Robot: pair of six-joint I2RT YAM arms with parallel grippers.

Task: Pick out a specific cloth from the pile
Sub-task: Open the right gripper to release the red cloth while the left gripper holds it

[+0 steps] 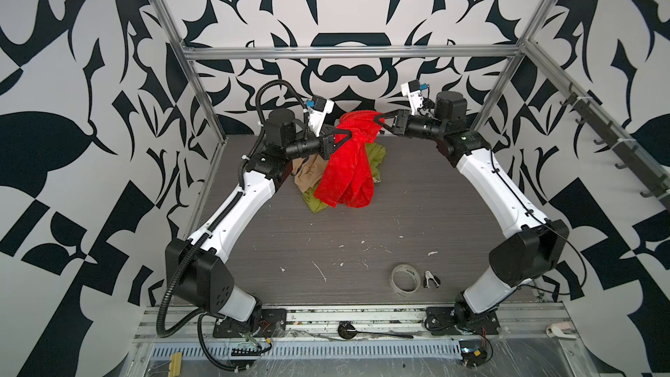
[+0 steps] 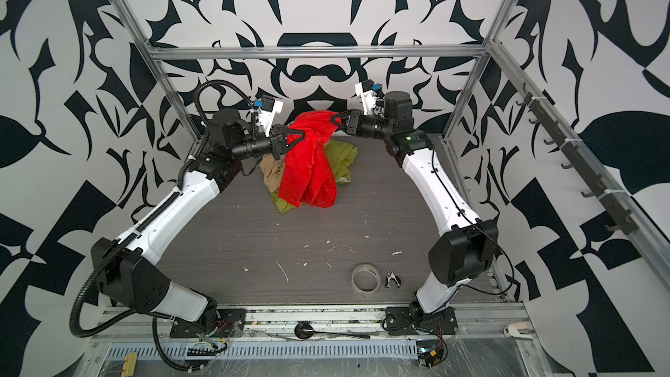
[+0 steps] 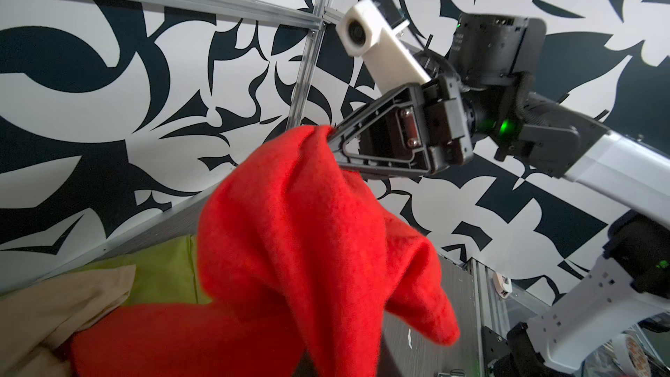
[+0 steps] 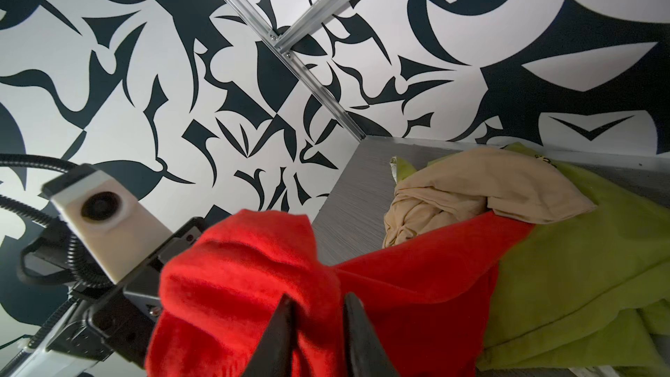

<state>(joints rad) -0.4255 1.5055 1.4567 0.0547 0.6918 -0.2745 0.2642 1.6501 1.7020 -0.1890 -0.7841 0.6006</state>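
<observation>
– Three cloths are showing, am I counting right? What are they looking like?
– Yes. The cloth (image 1: 348, 168) is bright red, thin and faintly fuzzy, and it is hanging in long soft folds above the far middle of the bench (image 1: 362, 226). Behind and below it the pile (image 1: 314, 202) is lying crumpled. A smooth tan cloth (image 2: 272, 175) is sitting on the left, and a green cloth (image 2: 342, 159) is spreading under it and out to the right.
– Who is holding the red one?
– The left hand (image 1: 348, 135) is clenching a bunched upper fold. The right hand (image 1: 378, 118) is meeting the cloth's top corner. In the right wrist view its black fingers (image 4: 282, 335) are standing slightly parted with red between them, and I cannot tell whether they are gripping anything.
– Anything else lying around?
– A tape roll (image 1: 405, 280) and a small black tool (image 1: 432, 279) are sitting near the front right, well apart from the pile, among white flecks (image 1: 319, 270) on the grey wood-grain top. Aluminium rails (image 1: 348, 53) are framing the bench, and black-and-white patterned walls (image 1: 72, 103) are closing it in.
– What is getting lost?
– The red folds are covering the pile's middle and the left hand's fingertips. Whether the hem is touching the pile, I cannot tell. In the wrist views the cloth is running off the edge, blurred up close.
</observation>
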